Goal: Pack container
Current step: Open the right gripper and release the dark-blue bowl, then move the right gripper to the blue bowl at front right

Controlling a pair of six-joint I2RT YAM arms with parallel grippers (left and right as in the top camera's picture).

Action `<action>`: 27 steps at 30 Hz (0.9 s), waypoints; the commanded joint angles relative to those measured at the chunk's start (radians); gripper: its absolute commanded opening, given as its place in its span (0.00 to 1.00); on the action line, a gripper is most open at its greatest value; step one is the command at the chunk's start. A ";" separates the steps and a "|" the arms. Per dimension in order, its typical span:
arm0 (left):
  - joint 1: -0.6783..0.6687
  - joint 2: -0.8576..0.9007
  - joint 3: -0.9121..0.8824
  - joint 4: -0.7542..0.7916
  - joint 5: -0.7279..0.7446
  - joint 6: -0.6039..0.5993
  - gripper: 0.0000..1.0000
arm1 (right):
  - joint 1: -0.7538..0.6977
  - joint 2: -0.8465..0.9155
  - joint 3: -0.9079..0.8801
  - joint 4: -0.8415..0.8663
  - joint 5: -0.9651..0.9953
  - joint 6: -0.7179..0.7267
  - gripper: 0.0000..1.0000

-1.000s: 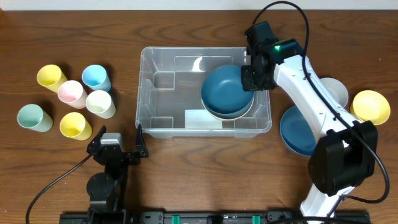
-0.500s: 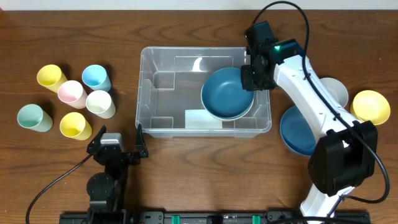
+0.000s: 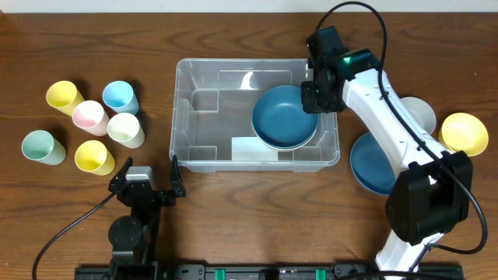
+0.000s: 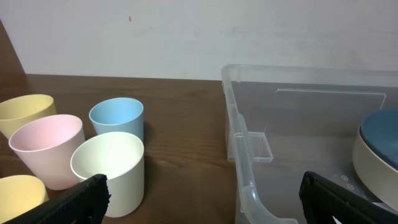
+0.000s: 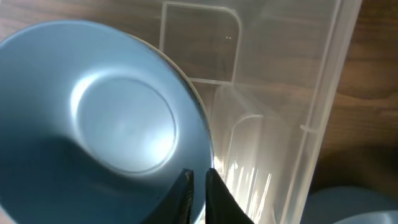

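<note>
The container, a large clear bin, stands mid-table. Inside at its right end a blue bowl rests nested on a pale bowl. My right gripper hangs over the bowl's right rim. In the right wrist view its tips sit almost together, one finger inside the blue bowl and one outside, no longer pinching the rim next to the container wall. My left gripper stays open near the table's front edge, facing the container's near left corner with nothing between its fingers.
Several cups cluster at the left: yellow, light blue, pink, cream, green, yellow. Right of the container lie a blue bowl, a grey bowl and a yellow bowl.
The blue bowl has settled down level onto the pale bowl, whose rim showed beneath it a second ago. Both arms have hardly moved.
</note>
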 commanded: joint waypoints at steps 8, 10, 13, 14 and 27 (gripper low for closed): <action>-0.003 -0.006 -0.018 -0.035 -0.011 0.014 0.98 | 0.008 -0.008 -0.001 0.002 0.004 0.003 0.11; -0.003 -0.006 -0.018 -0.035 -0.011 0.014 0.98 | 0.006 -0.011 0.012 -0.003 0.002 0.003 0.19; -0.003 -0.006 -0.018 -0.035 -0.011 0.014 0.98 | 0.001 -0.021 0.079 -0.059 -0.004 -0.003 0.25; -0.003 -0.006 -0.018 -0.035 -0.011 0.014 0.98 | -0.001 -0.031 0.119 -0.090 -0.004 -0.011 0.29; -0.003 -0.006 -0.018 -0.035 -0.011 0.014 0.98 | -0.154 -0.119 0.331 -0.387 0.016 0.039 0.68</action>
